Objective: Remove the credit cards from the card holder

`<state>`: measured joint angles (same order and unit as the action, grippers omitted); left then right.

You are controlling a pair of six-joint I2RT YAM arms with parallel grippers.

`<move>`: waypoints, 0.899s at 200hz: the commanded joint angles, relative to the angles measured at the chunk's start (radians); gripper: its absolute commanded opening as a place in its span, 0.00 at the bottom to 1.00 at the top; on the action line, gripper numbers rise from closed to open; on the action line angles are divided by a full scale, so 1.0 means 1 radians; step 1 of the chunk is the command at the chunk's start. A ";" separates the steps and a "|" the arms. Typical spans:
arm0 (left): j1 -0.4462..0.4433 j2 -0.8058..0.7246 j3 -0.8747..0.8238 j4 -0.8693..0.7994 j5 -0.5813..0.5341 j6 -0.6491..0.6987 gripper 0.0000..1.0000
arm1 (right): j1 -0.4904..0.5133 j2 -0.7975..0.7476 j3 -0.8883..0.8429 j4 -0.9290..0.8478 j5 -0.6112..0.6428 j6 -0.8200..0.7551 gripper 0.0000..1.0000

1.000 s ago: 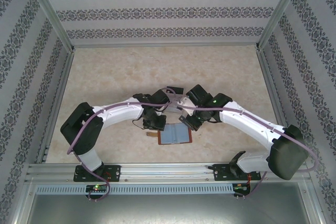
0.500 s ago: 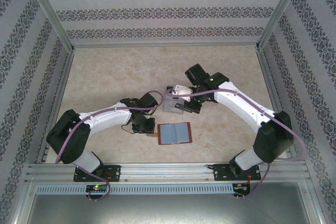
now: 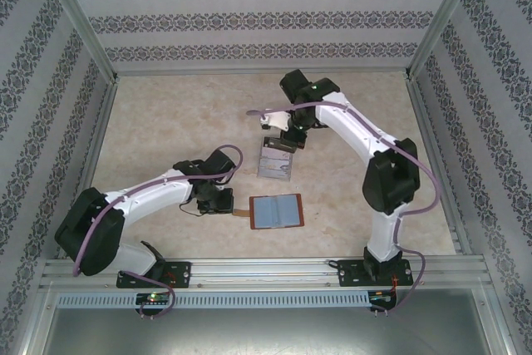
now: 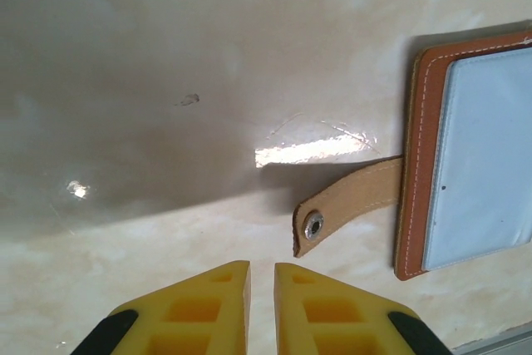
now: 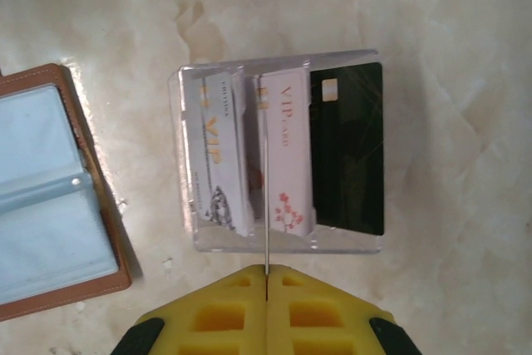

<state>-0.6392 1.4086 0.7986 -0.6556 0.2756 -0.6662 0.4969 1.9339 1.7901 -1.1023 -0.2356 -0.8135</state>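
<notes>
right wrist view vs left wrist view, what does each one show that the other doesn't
Right wrist, not left wrist: the clear tray holding two pale VIP cards and a black card, plus the right gripper shut on a thin card seen edge-on.
Left wrist, not right wrist: the tan snap strap and the left gripper, nearly shut on nothing.
Both: the open card holder, a brown rim around a blue-grey inside, lying flat on the marbled table.
</notes>
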 commanded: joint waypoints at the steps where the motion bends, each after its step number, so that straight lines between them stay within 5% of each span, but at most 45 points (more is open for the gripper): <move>1: 0.023 -0.030 -0.014 -0.030 -0.013 -0.013 0.17 | -0.016 0.071 0.103 -0.090 0.000 -0.048 0.05; 94: 0.069 -0.050 -0.019 -0.067 -0.010 0.009 0.17 | -0.030 0.320 0.398 -0.195 0.015 -0.070 0.06; 180: 0.085 -0.049 -0.026 -0.064 -0.007 0.017 0.18 | -0.023 0.407 0.459 -0.268 -0.024 -0.055 0.11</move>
<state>-0.5690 1.3785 0.7780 -0.6754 0.2764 -0.6647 0.4732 2.3127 2.2215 -1.3182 -0.2379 -0.8639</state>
